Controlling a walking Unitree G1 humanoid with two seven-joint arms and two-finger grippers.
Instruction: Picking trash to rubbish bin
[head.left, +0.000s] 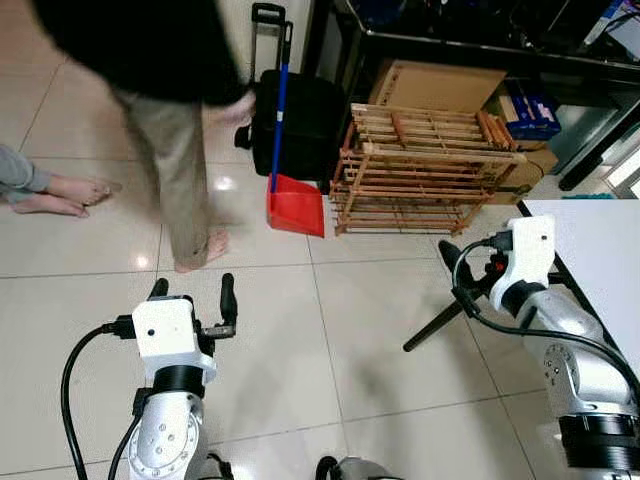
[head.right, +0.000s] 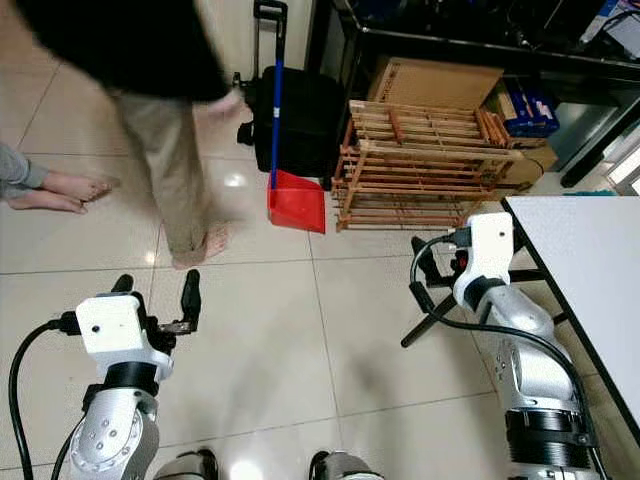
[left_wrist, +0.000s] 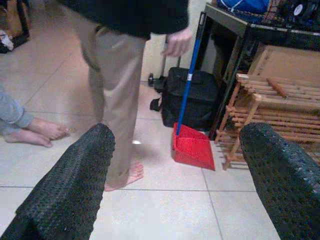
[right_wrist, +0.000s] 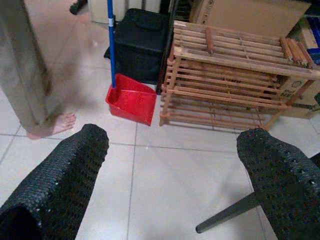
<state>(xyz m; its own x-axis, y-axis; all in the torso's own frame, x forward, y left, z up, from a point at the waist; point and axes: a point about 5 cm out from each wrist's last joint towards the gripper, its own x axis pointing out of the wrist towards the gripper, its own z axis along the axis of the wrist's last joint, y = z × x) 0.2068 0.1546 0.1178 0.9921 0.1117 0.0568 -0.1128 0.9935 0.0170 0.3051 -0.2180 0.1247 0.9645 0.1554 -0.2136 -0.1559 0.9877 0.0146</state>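
The left gripper (head.left: 192, 292) is hanging over bare tile nearest the camera, its fingers (left_wrist: 70, 187) standing wide apart and holding nothing. The right gripper (head.right: 432, 262) is hovering well to the right of the dustpan (head.left: 296, 206), its fingers (right_wrist: 62, 182) also spread and empty; in the head views the white wrist housing is covering most of them. A dark tripod leg (right_wrist: 227, 214) is slanting across the floor (head.left: 330, 330) beside that gripper, its upper end hidden. A white table (head.left: 600, 250) is being cut off by the frame edge to the right of the dustpan.

The red dustpan is sitting on glossy beige tile, its blue handle (left_wrist: 187, 82) rising toward a person's hand (left_wrist: 177, 42). The person (head.left: 175, 130) is standing barefoot left of the dustpan, blurred and cropped above the waist. Further left, another person's feet (head.left: 65, 195) are resting on the floor. Behind the dustpan a black bag (head.left: 300, 120) is standing; right of it, a wooden rack (head.left: 425, 170) against cardboard (head.left: 440, 85) under a dark shelf (head.left: 480, 45).
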